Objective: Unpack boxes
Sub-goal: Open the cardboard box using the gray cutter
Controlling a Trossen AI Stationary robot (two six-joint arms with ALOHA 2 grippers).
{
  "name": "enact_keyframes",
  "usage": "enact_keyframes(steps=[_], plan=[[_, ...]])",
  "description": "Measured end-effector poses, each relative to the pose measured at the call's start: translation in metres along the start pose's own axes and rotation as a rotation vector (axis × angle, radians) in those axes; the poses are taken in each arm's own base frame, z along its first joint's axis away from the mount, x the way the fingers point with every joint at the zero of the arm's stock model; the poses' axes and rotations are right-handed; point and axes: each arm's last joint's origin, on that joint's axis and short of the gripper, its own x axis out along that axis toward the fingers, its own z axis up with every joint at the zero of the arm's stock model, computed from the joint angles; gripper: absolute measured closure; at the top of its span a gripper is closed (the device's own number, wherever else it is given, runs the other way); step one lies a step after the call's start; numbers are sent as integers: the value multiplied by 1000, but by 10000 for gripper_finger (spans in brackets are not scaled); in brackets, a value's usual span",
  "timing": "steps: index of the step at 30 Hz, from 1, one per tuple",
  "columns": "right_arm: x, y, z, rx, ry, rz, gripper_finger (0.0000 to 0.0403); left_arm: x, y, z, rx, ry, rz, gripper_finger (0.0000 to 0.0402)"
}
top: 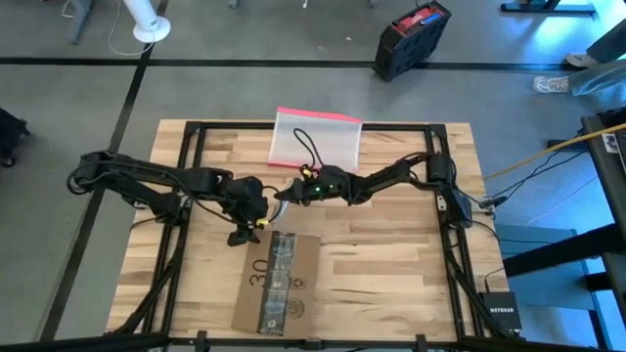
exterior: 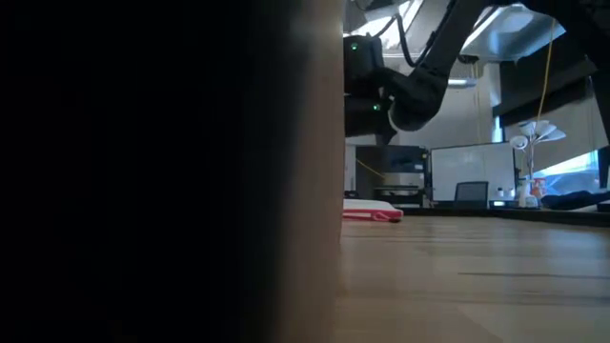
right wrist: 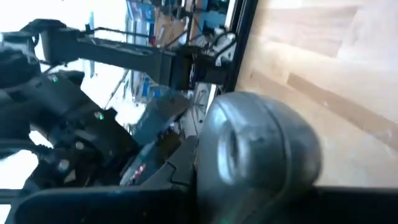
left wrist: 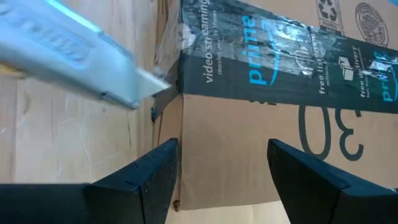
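Box: the cardboard box (top: 275, 282) lies flat on the table (top: 391, 274).
Left gripper (top: 242, 233): fingers wide, just above the box's end.
Right gripper (top: 287, 193): holds a grey utility knife (left wrist: 68, 53), probably blade near the box's black tape (left wrist: 280, 59).

Clear pouch (top: 315, 137) w/ pink-red edge at table's (top: 391, 264) far side; black-red case (top: 411, 39) on floor beyond.
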Motion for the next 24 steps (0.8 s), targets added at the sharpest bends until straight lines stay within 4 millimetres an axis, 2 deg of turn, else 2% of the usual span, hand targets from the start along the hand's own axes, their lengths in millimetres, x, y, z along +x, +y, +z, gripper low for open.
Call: enact_keyframes(steps=[8, 15, 24], plan=[[0, -4, 2, -6, -8, -26, 338, 0, 0, 0, 12, 2, -3, 166], [2, -2, -10, -4, 18, -22, 338, 0, 0, 0, 22, 2, -4, 166], [3, 0, -15, -4, 44, -7, 338, 1, 0, 0, 20, 7, -4, 166]])
